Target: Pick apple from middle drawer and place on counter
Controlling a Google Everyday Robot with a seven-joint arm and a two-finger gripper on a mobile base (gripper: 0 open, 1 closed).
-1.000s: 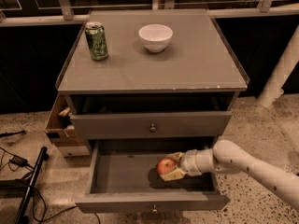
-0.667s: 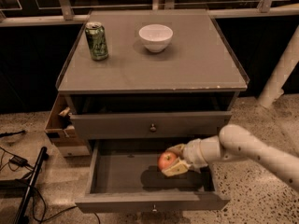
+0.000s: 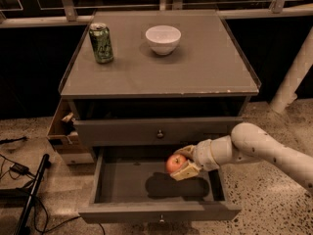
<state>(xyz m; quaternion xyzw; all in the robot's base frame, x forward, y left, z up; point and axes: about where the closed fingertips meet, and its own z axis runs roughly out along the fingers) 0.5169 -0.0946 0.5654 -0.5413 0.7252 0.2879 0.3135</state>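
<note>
The red-orange apple (image 3: 174, 163) is held in my gripper (image 3: 183, 163), lifted above the floor of the open middle drawer (image 3: 122, 182). Its shadow falls on the drawer floor below it. The gripper's pale fingers (image 3: 186, 172) close on the apple from the right, and my white arm (image 3: 254, 148) reaches in from the right side. The grey counter (image 3: 161, 67) lies above, behind the drawer.
A green can (image 3: 101, 43) stands at the counter's back left and a white bowl (image 3: 163, 39) at its back middle. A closed knobbed drawer front (image 3: 159, 131) sits above the open one. A cardboard box (image 3: 63, 133) and cables (image 3: 19, 170) lie on the floor at left.
My gripper has risen with the apple off the drawer floor and moved slightly up and back; the shadow beneath it has grown.
</note>
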